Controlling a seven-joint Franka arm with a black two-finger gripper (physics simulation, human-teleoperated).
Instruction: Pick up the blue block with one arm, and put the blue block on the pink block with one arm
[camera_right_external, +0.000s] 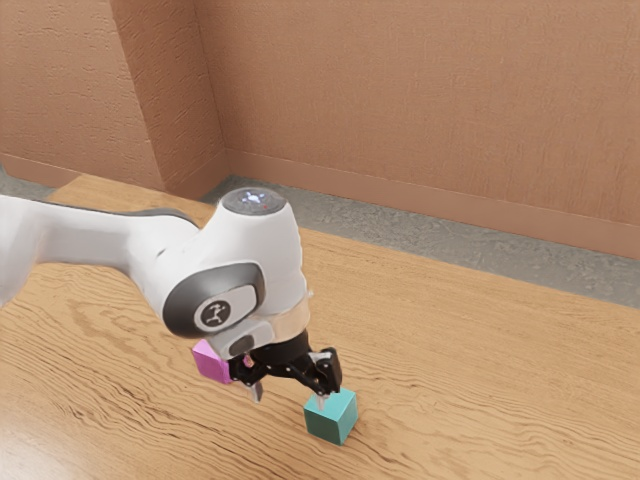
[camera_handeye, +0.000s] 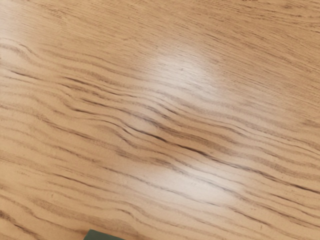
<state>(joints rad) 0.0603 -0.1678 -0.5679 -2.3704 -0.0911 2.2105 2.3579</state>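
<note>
Blue block (camera_right_external: 332, 416) sits on the wooden table (camera_right_external: 480, 350), more teal than blue, upright, flat on one face. The gripper (camera_right_external: 288, 395) hangs low right over that spot, fingers spread apart and pointing down at the tabletop. The finger on the exterior view's right (camera_right_external: 322, 398) ends at the block's top near corner, and contact can't be confirmed. The other finger (camera_right_external: 255, 390) is off to the exterior view's left over bare wood. The block is not between the two fingers, so nothing is clamped. In the wrist view a dark green sliver (camera_handeye: 102, 236) shows at the edge just under the hand, likely a corner of the same block. The rest there is wood grain (camera_handeye: 165, 125).

Pink block (camera_right_external: 209, 361) is on the table just behind the gripper, toward the exterior view's left, partly hidden by the white arm (camera_right_external: 230, 270), and clearly apart from the blue block. Behind the table are a grey floor strip (camera_right_external: 450, 235) and brown walls (camera_right_external: 400, 90).
</note>
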